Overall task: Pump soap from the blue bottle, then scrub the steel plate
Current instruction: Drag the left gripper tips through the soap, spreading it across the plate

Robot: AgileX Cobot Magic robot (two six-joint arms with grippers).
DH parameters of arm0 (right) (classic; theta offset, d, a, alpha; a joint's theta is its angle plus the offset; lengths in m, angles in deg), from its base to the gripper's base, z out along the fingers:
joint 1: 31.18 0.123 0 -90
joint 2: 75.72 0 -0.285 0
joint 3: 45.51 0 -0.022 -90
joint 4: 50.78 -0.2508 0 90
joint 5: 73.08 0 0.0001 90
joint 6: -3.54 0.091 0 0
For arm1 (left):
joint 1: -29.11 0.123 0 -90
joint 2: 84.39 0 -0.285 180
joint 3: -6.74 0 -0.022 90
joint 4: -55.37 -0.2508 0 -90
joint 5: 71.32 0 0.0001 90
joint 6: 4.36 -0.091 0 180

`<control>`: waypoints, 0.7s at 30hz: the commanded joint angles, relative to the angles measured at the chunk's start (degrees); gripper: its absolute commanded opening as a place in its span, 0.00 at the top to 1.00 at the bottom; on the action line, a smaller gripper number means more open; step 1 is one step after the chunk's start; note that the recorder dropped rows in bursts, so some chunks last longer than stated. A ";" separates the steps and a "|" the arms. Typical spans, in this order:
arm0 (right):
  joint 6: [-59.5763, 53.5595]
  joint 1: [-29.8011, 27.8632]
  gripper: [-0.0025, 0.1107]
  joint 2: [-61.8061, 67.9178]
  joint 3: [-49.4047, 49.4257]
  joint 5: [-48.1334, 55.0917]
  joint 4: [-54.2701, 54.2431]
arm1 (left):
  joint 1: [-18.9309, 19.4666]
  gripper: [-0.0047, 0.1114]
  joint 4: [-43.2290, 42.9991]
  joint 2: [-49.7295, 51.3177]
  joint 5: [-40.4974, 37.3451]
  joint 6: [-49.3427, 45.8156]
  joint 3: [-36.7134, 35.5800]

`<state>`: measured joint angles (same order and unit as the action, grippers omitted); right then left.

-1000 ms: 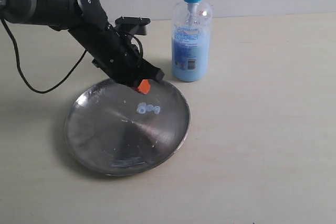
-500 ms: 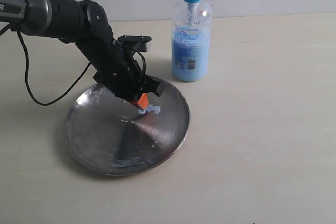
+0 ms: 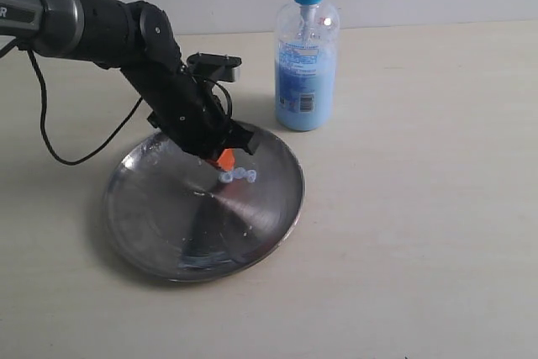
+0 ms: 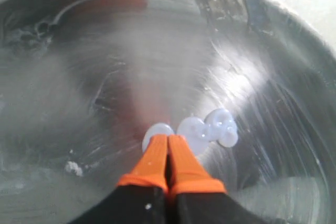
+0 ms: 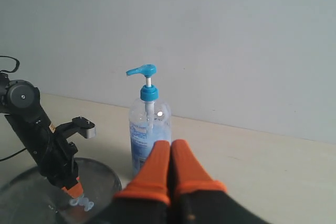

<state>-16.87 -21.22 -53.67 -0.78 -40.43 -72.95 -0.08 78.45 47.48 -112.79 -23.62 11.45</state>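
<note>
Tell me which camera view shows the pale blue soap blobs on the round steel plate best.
The left wrist view: the pale blue milky soap blobs sit large and close at the shut left gripper. The exterior view shows the blobs small; the right wrist view shows them tiny and distant.

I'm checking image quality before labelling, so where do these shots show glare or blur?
Left wrist view: streaky glare on the plate, which looks mostly soft; the soap at the left gripper is clearer. Exterior view: a bright glint on the bottle. Right wrist view: the right gripper is blurred.
</note>
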 commanded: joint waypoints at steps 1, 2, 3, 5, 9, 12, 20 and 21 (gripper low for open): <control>0.09 0.10 0.98 -0.32 0.17 -0.21 0.12 | -0.19 0.96 0.07 0.78 -1.59 0.41 0.21; 0.09 0.10 0.98 -0.32 0.17 -0.21 0.12 | -0.19 0.96 -0.03 0.78 -2.12 0.41 0.21; 0.09 0.10 0.98 -0.32 0.17 -0.21 0.12 | -0.19 0.96 -0.03 0.78 -2.56 0.41 0.21; 0.09 0.10 0.98 -0.32 0.17 -0.21 0.12 | -0.19 0.96 0.09 0.78 -4.05 0.41 0.21; 0.09 0.10 0.98 -0.32 0.17 -0.08 0.12 | -0.19 0.96 2.71 0.78 -5.76 0.41 0.21; 0.09 0.10 0.98 -0.32 0.17 -0.08 0.12 | -0.19 0.96 5.71 0.78 -4.36 0.41 0.21; 0.09 0.10 0.98 -0.32 0.17 -0.07 0.02 | -0.19 0.96 7.55 1.94 0.32 0.31 0.21; 0.09 0.10 0.98 -0.32 0.17 -0.07 0.02 | -0.19 0.96 7.55 2.51 0.47 0.31 0.21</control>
<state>-16.87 -21.22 -53.67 -0.78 -40.43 -72.95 -0.08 85.44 48.94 -113.41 -23.62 11.45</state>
